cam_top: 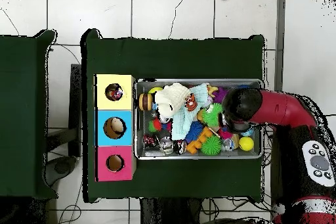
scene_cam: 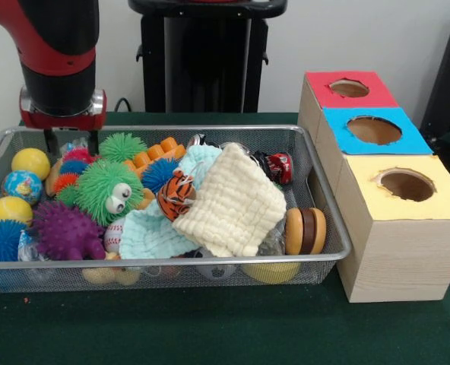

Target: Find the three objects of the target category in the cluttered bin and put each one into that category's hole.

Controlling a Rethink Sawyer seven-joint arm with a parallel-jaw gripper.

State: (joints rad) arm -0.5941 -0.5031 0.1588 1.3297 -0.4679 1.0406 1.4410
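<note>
The wire mesh bin (scene_cam: pixel 210 130) sits on the green table, full of toys; it also shows in the overhead view (cam_top: pixel 197 81). My gripper (scene_cam: pixel 71 142) hangs over the bin's back left part in the front view. It is open, with its fingertips (scene_cam: pixel 51 141) just above a red spiky ball (scene_cam: pixel 78 155) and a blue spiky ball (scene_cam: pixel 74 166). It holds nothing. In the overhead view the arm (cam_top: pixel 275 110) covers the gripper. Three wooden boxes stand beside the bin, with a red top (scene_cam: pixel 320 95), a blue top (scene_cam: pixel 339 137) and a yellow top (scene_cam: pixel 445 201), each with a round hole.
The bin holds two yellow balls (scene_cam: pixel 30 161), a globe ball (scene_cam: pixel 21 185), a purple spiky ball (scene_cam: pixel 65 230), a green spiky toy with eyes (scene_cam: pixel 107 190), a tiger toy (scene_cam: pixel 175 194), a cream cloth (scene_cam: pixel 236 201), a red can (scene_cam: pixel 280 167) and a wooden burger (scene_cam: pixel 305 230).
</note>
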